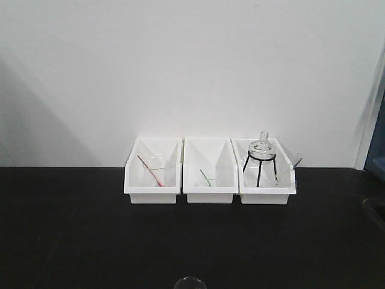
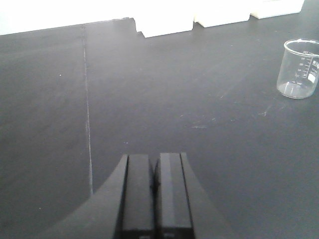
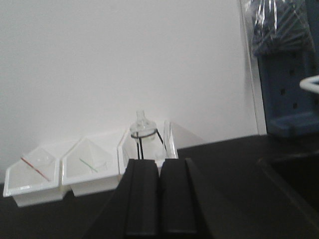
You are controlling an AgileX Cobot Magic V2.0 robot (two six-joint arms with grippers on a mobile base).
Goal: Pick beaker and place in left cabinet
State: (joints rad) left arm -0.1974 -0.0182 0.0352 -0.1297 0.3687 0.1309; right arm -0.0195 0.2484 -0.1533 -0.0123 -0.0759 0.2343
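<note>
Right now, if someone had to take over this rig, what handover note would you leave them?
Left gripper: shut, empty, pointing across the black table.
Right gripper: shut, empty, facing the three white bins at the wall.
Beaker: upright on the table, ahead and to the right of the left gripper, not gripped.
Left cabinet: not in any view.
Done: nothing yet.
Left: open a gripper, grasp the beaker, find the cabinet and set the beaker inside.
</note>
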